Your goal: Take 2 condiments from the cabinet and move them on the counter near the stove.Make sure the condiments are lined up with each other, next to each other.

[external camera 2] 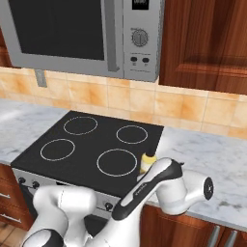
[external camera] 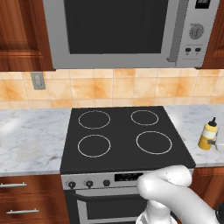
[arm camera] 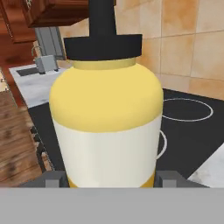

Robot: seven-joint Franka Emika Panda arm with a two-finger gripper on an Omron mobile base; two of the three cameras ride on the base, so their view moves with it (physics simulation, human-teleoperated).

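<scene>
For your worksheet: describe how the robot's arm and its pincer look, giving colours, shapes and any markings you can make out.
The arm is made of glossy white, rounded, tube-like segments with bulbous joints. One segment carries a dark band along its side with small pale lettering, too small to read, and a joint ends in a dark round cap. The pincer shows two small, blocky dark grey fingertips. No cables are visible.

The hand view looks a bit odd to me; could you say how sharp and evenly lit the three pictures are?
Hand view: yellow bottle looms large, slightly soft-edged; left base view: flat light, bottle small at the counter edge; right base view: no harsh glare.
</scene>
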